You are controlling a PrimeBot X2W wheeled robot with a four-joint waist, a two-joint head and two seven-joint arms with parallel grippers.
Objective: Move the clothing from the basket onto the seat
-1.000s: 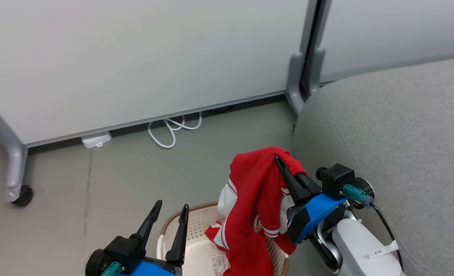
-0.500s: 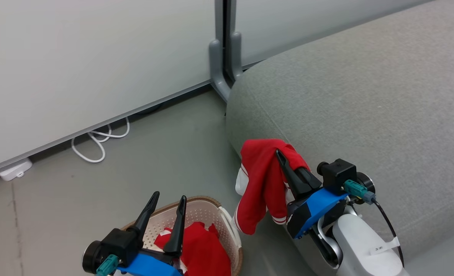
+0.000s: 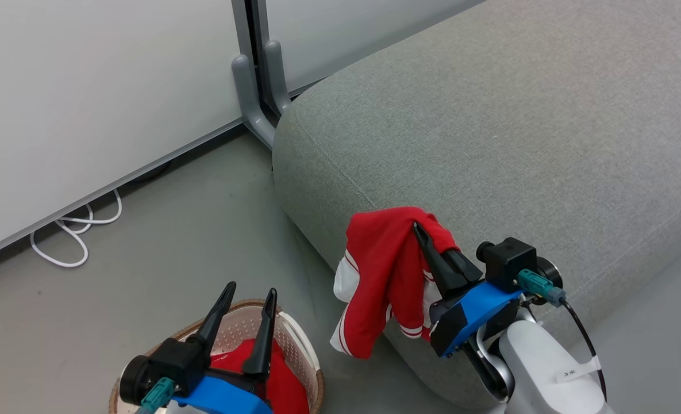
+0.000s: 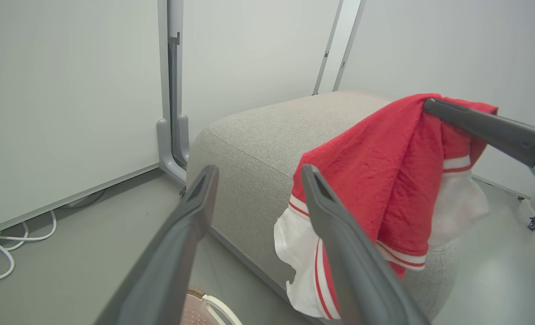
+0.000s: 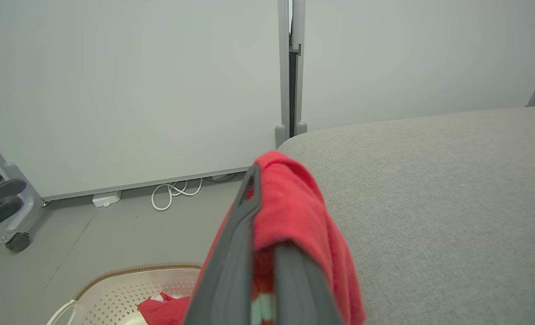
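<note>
My right gripper [image 3: 416,227] is shut on a red garment with white striped trim [image 3: 380,259], one piece of the clothing. It hangs in the air against the front corner of the grey seat [image 3: 489,132], clear of the floor. More red clothing [image 3: 285,385] lies in the cream basket [image 3: 303,345] at the lower left. My left gripper [image 3: 251,288] stands open and holds nothing, just above the basket. The left wrist view shows the hanging garment [image 4: 384,158] in front of the seat [image 4: 249,131]. In the right wrist view the garment [image 5: 294,203] drapes over my shut fingers [image 5: 240,234], with the basket [image 5: 127,275] below.
White partition panels stand behind, with grey post feet [image 3: 254,98] on the floor beside the seat's far corner. A white cable [image 3: 70,241] lies looped along the wall. A castor foot [image 5: 16,241] stands at the far left. Bare grey floor lies between the basket and the wall.
The head camera has turned right, so the seat shows larger and the basket sits lower left. The held garment, which trailed into the basket, now hangs clear beside the seat.
</note>
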